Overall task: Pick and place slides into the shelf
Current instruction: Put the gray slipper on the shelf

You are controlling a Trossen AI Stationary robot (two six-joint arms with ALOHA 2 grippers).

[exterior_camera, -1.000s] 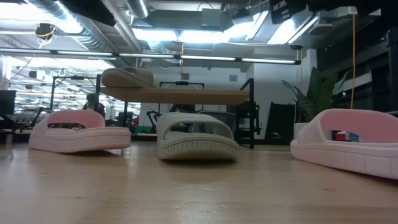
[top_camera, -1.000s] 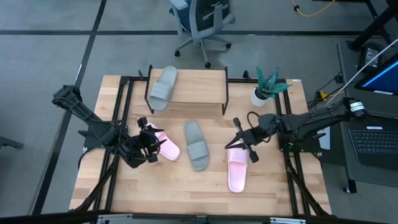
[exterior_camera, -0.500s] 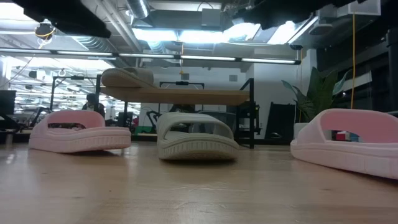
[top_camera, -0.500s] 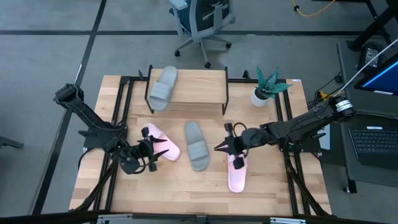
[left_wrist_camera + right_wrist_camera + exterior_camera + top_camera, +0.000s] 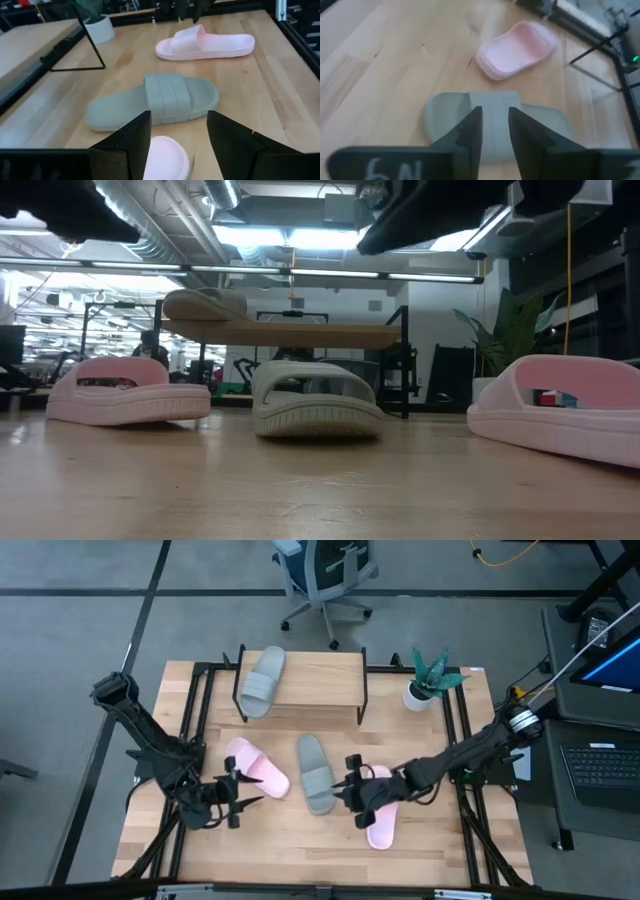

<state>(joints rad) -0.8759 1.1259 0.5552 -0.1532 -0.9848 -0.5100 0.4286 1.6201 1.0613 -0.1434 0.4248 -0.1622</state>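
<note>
The right gripper [image 5: 352, 796], fingers parted and empty, hangs beside the pale grey-green soft slide [image 5: 315, 774] mid-table, apparently lining up a grasp. The left gripper [image 5: 236, 796], also parted, waits by a light pink slide [image 5: 257, 766]. The plank-topped black-legged shelf [image 5: 315, 682] carries one grey-green slide [image 5: 262, 681].

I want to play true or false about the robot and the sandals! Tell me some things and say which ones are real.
1. One grey-green slide already lies on the shelf. True.
2. Both pink slides are on the shelf. False: the left pink slide and the right pink slide both lie on the table.
3. The left gripper is holding a slide. False: its fingers are open, with the left pink slide's end just ahead of them.
4. A second grey-green slide lies on the table between the two pink ones. True.
5. The right gripper is open, next to the table's grey-green slide. True.
</note>
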